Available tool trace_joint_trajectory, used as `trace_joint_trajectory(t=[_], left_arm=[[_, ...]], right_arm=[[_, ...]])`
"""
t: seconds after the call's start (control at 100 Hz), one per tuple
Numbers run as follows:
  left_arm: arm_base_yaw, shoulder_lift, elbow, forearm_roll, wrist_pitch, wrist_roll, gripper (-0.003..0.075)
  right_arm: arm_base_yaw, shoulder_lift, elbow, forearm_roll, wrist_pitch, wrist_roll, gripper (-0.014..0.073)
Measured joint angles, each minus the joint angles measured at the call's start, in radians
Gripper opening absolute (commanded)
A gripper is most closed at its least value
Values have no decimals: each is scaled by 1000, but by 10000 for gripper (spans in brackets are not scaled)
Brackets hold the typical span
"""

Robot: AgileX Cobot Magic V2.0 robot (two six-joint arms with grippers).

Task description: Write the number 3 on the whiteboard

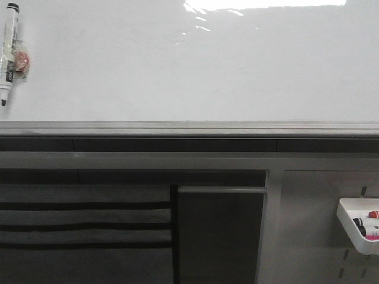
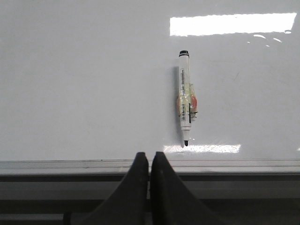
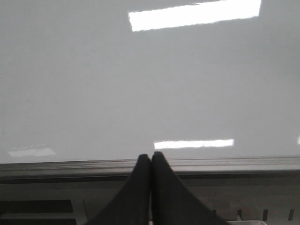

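Observation:
The whiteboard [image 1: 189, 65] fills the upper half of the front view, glossy white with glare patches. No number 3 shows on it. A white marker pen [image 1: 10, 53] with a black cap hangs tip down at the board's far left, held by a clear and reddish clip. It also shows in the left wrist view [image 2: 185, 98], on the board beyond my left gripper [image 2: 149, 155], which is shut and empty in front of the grey rail [image 2: 70, 165]. My right gripper [image 3: 151, 156] is shut and empty, facing bare whiteboard [image 3: 140, 84]. Neither gripper shows in the front view.
The grey metal rail [image 1: 189, 127] runs along the board's lower edge. Below it are dark shelves and a cabinet [image 1: 219, 231]. At the lower right a grey pegboard panel [image 1: 308, 225] carries a white tray [image 1: 349, 228] with several markers [image 1: 367, 228].

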Motion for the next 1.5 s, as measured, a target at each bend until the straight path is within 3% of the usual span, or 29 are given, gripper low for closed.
trace_joint_trajectory(t=[0.24, 0.62, 0.86, 1.251, 1.301, 1.371, 1.441, 1.451, 1.501], left_arm=[[0, 0, -134, -33, 48, 0, -18], [0, 172, -520, -13, 353, 4, -18], [0, 215, -543, -12, 366, 4, -18], [0, 215, -543, -12, 370, 4, -18], [0, 215, -543, -12, 370, 4, -14], [0, 215, -543, -12, 370, 4, 32], [0, 215, -543, -12, 370, 4, 151], [0, 215, -543, -9, 370, 4, 182], [0, 215, -543, 5, 370, 4, 297]], right_arm=[[7, 0, -41, 26, 48, 8, -74], [182, 293, -412, 18, 249, -31, -74], [194, 401, -449, -17, 249, -37, -74], [196, 416, -449, -18, 245, -37, -72], [196, 416, -449, -18, 241, -37, -44], [196, 416, -449, -18, 240, -38, 78], [196, 418, -449, -18, 240, -38, 276], [196, 418, -449, -18, 240, -38, 338], [196, 418, -449, -18, 238, -38, 449]])
